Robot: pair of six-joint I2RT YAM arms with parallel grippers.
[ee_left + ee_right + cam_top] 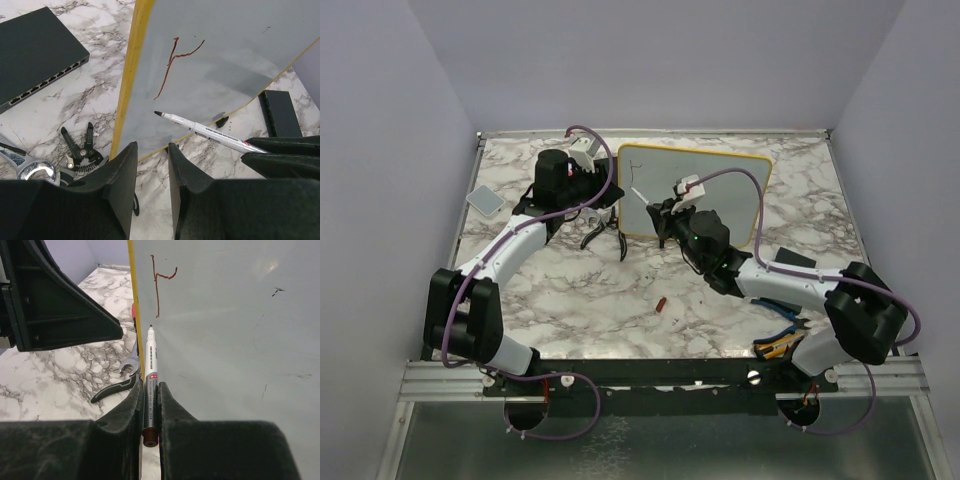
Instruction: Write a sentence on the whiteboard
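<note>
The whiteboard (720,165) with its yellow frame stands upright at the back middle of the table. One thin dark-red mark like a "Y" (172,60) is near its left edge, also in the right wrist view (157,285); no other words of the sentence show. My right gripper (150,385) is shut on a white marker (151,355), its tip just below that mark, close to the board (240,60). My left gripper (151,150) is open and empty, by the board's left edge. From above, the right gripper (665,215) and left gripper (603,207) flank that edge.
A black network box (35,50) lies left of the board, with pliers (80,147) and a wrench (30,167) beside it. A small black box (795,262) lies to the right, a red cap (661,303) in front, a grey pad (485,199) far left, hand tools (780,340) near right.
</note>
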